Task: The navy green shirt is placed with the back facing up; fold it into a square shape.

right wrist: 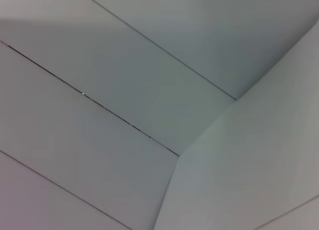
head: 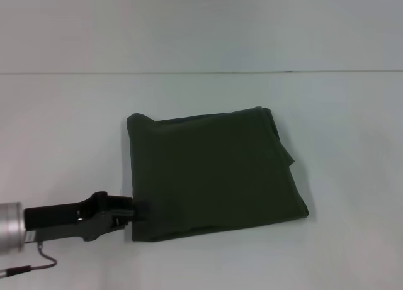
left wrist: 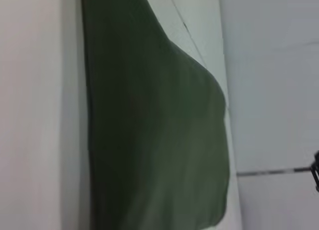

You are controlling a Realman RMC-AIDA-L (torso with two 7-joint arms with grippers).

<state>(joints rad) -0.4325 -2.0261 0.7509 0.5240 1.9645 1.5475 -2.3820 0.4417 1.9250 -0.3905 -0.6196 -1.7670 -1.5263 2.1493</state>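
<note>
A: Dark olive-green cotton shirt [head: 214, 173] lies folded, roughly square, on the white table [head: 69, 114].
B: Left gripper [head: 137, 211] meets its near-left corner; fingers' spread unclear. Right arm's unseen.

White table [head: 327, 252], thin dark seam line [head: 189, 72] crossing its far side, pale panelled wall [right wrist: 124, 65]
</note>
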